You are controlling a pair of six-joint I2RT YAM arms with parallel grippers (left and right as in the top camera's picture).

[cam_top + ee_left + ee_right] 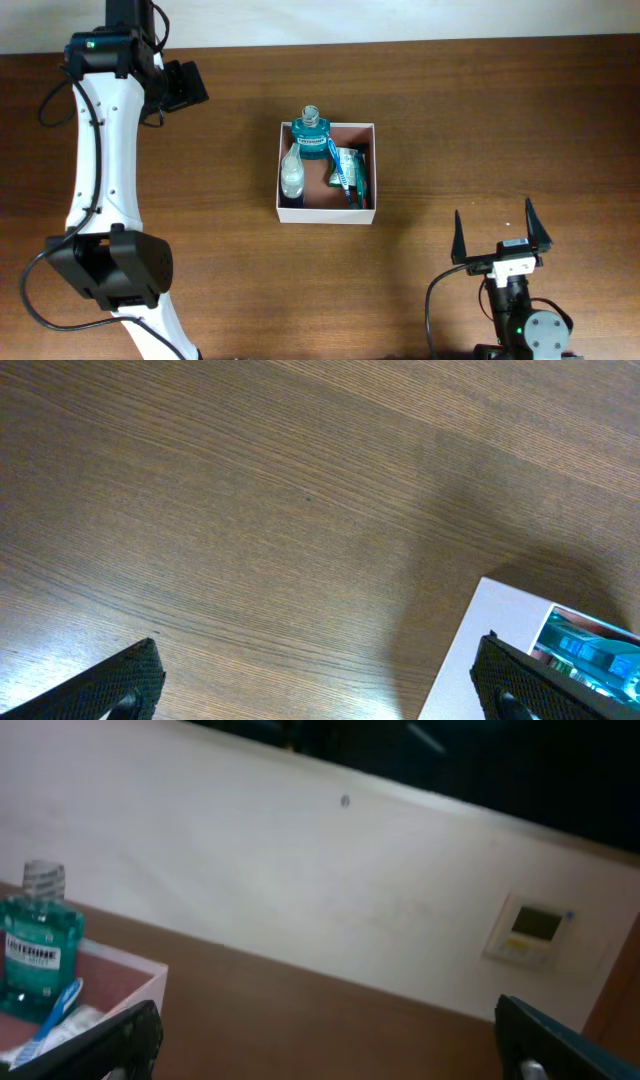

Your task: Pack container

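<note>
1. A dark brown wooden table (500,100) runs up to a plain cream wall (300,870); no loose item shows on the bare wood
2. The square, shallow container with thin white walls and a reddish-brown inside (325,214) sits at the middle of the table, between the two arms
3. Inside it, a teal plastic mouthwash bottle (311,135) stands upright against the far wall, with a small pale bottle (291,172) to its left, a blue toothbrush (341,172) lying aslant and a teal-green packet (354,165) on the right
4. The left gripper (180,85) hangs far-left of the container, jaws spread wide and empty; in its wrist view the box's white corner lies just beside one fingertip
5. The right gripper (494,225) sits near-right of the container, jaws also wide and empty, pointing past it toward the wall
6. The box is square, so no long axis guides a grasp; both arms look about equally near, on opposite corners
</note>
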